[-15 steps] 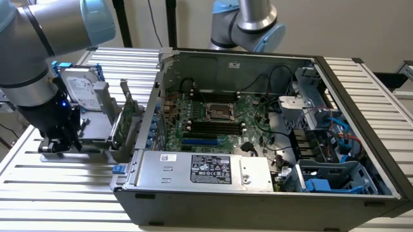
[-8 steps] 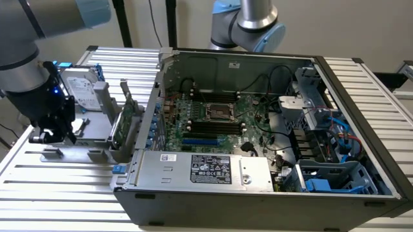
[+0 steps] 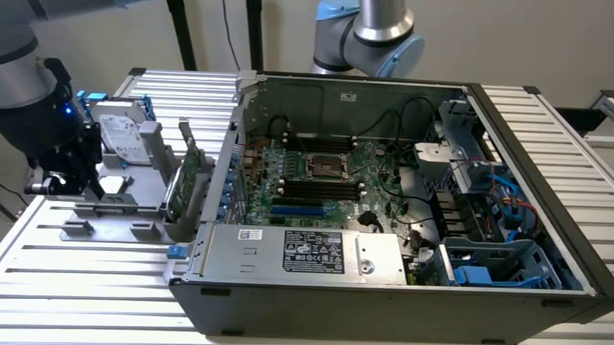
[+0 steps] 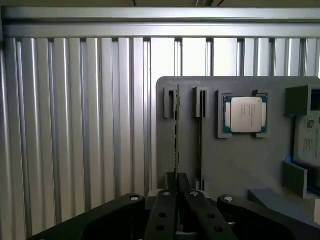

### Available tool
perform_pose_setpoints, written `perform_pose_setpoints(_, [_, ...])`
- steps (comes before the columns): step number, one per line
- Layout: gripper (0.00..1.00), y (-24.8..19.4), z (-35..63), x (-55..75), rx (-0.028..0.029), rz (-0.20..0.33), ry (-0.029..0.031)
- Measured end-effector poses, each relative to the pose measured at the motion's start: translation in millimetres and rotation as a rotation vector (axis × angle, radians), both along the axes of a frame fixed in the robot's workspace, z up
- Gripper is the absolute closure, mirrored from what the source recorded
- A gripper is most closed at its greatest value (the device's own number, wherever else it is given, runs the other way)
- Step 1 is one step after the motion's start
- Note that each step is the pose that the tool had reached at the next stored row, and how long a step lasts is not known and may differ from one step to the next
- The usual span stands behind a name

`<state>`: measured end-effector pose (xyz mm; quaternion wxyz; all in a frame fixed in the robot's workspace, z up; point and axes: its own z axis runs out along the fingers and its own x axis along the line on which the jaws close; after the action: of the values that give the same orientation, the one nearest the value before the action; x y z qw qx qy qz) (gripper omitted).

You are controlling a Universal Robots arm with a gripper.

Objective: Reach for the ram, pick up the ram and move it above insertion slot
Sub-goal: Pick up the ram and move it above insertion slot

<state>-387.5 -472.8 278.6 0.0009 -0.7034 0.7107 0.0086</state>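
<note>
The ram [image 4: 176, 130] shows edge-on in the wrist view as a thin green stick held in the air above the grey holder plate [image 4: 235, 165]. Its far end hangs free above the grey slot posts. My gripper [image 4: 176, 182] is shut on the near end of the ram, with both black fingers pressed against its sides. In the exterior view the gripper [image 3: 94, 192] hangs low over the grey holder [image 3: 115, 219] at the exterior view's left, outside the computer case. The black memory slots [image 3: 321, 188] lie on the motherboard inside the open case.
A second thin stick [image 4: 200, 135] stands in the neighbouring slot. A processor chip [image 4: 245, 115] lies in a pocket beside it. A silver hard drive [image 3: 123, 140] and a green expansion card [image 3: 187, 180] stand on the holder. The case wall [image 3: 223, 165] rises between holder and motherboard.
</note>
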Motion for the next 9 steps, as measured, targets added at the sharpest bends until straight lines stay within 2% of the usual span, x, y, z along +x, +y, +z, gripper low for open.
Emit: perform_pose_setpoints(9, [0.87,0.1,40.9,14.1,0.0003,0.013,0.0002])
